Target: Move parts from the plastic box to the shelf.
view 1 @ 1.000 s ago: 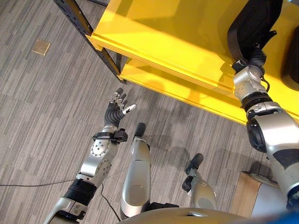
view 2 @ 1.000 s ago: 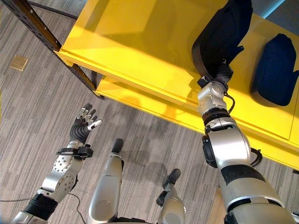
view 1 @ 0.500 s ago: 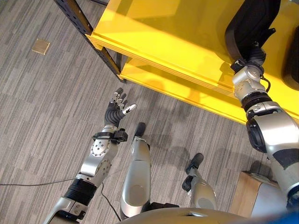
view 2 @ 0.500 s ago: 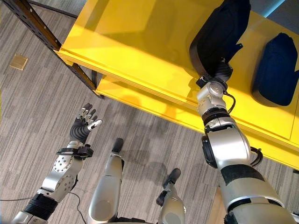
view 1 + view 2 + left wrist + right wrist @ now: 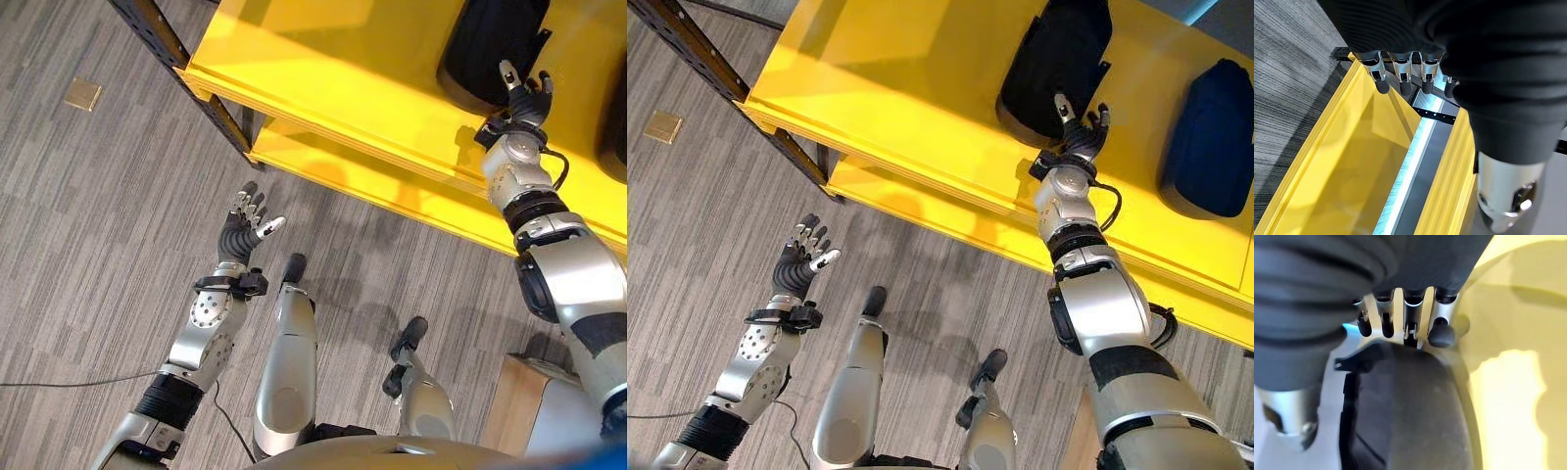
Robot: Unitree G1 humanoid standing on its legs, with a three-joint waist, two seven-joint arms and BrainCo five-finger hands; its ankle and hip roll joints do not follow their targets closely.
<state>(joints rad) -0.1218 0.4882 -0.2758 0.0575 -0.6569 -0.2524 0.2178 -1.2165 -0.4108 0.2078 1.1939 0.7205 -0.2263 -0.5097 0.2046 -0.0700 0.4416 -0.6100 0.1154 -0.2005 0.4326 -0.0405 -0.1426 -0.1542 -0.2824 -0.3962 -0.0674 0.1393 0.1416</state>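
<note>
A black rounded part point(image 5: 485, 44) lies on the top board of the yellow shelf point(image 5: 333, 69). My right hand point(image 5: 521, 98) hovers at its near edge, open, fingers spread and holding nothing. In the right wrist view the straight fingers point(image 5: 1410, 316) end at the part's edge. A second, dark blue part point(image 5: 1205, 132) rests further right on the same board. My left hand point(image 5: 241, 233) is open above the carpet, well short of the shelf, with nothing in it; its fingers point(image 5: 1400, 76) point at the shelf's yellow boards point(image 5: 1347, 166).
The shelf has a lower yellow board point(image 5: 333, 171) and a black perforated upright point(image 5: 162, 39) at its left corner. A small brass floor plate point(image 5: 82, 94) sits in the grey carpet. A wooden box corner point(image 5: 514, 401) shows at lower right.
My right hand has let go of the black part and drawn back with its fingers spread. The part now lies lower and flatter on the board. The left arm has not moved.
</note>
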